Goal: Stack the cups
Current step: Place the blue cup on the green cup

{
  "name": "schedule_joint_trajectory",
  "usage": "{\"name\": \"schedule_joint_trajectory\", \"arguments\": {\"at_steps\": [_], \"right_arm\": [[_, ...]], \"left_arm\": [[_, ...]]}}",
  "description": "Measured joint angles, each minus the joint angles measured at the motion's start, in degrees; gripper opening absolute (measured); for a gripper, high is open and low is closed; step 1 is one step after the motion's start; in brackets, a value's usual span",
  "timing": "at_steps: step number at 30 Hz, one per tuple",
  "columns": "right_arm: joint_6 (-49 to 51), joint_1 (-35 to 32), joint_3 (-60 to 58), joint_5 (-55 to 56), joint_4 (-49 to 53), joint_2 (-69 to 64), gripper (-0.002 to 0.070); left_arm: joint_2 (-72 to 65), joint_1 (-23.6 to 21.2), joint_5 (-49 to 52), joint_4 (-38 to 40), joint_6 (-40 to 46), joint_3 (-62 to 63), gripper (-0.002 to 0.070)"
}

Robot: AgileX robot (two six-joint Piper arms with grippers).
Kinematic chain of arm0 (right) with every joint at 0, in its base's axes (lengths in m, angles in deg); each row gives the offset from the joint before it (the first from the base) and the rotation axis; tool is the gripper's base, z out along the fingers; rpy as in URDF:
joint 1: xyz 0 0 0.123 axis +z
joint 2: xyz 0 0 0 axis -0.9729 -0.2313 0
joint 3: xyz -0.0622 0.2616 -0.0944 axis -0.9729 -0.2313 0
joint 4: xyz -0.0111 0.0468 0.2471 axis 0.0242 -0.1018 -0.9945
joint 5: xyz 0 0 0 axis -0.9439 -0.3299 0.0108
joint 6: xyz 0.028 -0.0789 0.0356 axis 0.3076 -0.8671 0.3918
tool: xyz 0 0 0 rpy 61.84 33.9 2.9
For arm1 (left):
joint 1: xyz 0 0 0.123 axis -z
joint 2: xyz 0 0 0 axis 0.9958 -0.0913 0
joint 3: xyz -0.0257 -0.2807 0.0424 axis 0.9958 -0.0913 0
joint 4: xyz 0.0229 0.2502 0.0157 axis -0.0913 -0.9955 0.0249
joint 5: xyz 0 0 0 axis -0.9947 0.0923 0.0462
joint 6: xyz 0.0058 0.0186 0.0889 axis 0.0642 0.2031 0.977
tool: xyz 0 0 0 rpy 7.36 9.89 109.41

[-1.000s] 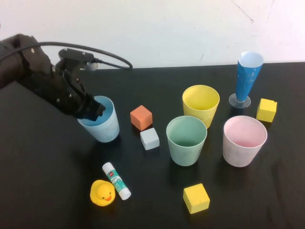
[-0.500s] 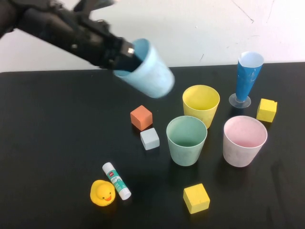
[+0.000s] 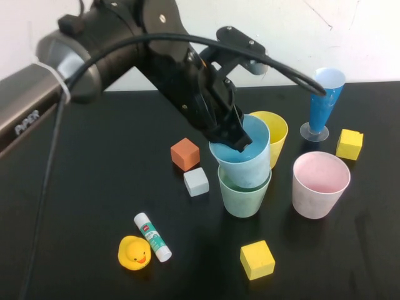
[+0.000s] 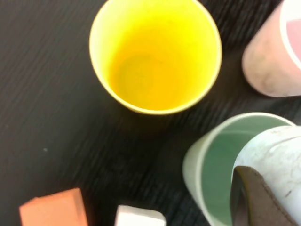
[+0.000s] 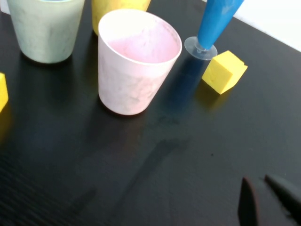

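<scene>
- Our left gripper [image 3: 232,134] clamps the rim of the light blue plastic tumbler [image 3: 244,156], one finger inside, so it hangs upright, base in the pale green plastic tumbler [image 3: 244,194]
- vs 0.5 s ago: blue was tilted in the air, now nesting in green
- Yellow tumbler [image 3: 275,128] behind, pink tumbler [image 3: 320,184] beside, both unstacked
- Right gripper [image 5: 263,197] low over bare table near pink; fingers slightly apart, holding nothing

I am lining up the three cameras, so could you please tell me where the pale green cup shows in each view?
High view: the green cup stands at centre, with the blue cup, held by the left gripper, lowered into it.
Left wrist view: green cup at the lower right edge.
Right wrist view: green cup in the upper left corner; the right gripper hangs low.
Shared landmark: the pink cup beside it.
</scene>
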Motion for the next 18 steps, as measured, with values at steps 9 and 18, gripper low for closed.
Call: {"name": "schedule_joint_trajectory", "arguments": {"at_steps": [9,18], "right_arm": [[0.0,0.0,0.0,0.0,0.0,0.0,0.0010],[-0.2,0.0,0.3,-2.2,-1.0,0.0,0.0010]], "left_arm": [[-1.4,0.3,-2.1,-2.4,-0.2,0.0,0.0045],[-1.4,0.3,-5.7,-2.4,-3.2,0.0,0.0270]]}}
